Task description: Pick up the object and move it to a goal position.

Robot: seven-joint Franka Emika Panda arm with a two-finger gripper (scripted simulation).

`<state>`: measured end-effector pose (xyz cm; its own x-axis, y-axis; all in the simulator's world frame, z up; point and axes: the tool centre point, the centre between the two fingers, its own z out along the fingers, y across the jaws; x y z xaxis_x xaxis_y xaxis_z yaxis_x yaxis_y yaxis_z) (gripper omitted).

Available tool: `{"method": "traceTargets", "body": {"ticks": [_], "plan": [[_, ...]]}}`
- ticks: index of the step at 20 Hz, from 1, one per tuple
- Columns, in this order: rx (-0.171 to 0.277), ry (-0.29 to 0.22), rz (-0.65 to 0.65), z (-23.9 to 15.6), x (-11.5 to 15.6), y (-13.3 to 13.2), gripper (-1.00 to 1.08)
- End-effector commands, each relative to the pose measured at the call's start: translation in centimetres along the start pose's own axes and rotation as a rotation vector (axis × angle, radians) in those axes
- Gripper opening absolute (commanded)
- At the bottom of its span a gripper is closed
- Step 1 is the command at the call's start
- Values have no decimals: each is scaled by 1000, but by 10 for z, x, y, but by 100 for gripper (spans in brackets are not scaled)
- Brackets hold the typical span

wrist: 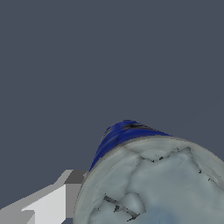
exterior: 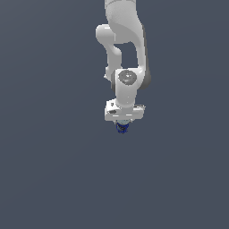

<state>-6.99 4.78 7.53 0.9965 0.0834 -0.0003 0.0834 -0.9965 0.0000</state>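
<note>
The object (exterior: 121,128) is a tiny dark blue roundish item with a pale grey-blue top, tucked directly under the white hand in the exterior view. My gripper (exterior: 121,125) points straight down and is shut on it. In the wrist view the object (wrist: 153,183) fills the near corner, its cracked pale top facing the camera and a dark blue band along its side. One white and grey finger (wrist: 59,199) presses against its side. The other finger is out of frame. Whether the object rests on the floor or hangs above it cannot be told.
A plain dark grey-blue floor (exterior: 53,170) spreads all around the arm. The white arm's links (exterior: 127,49) rise above the hand toward the exterior view's upper edge. Nothing else shows.
</note>
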Motion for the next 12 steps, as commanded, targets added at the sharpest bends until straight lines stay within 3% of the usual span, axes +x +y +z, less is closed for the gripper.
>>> {"method": "traceTargets", "body": {"ticks": [1, 12], "plan": [[0, 0, 0, 1, 0, 0, -100], [0, 0, 0, -20, 17, -20, -100]]}}
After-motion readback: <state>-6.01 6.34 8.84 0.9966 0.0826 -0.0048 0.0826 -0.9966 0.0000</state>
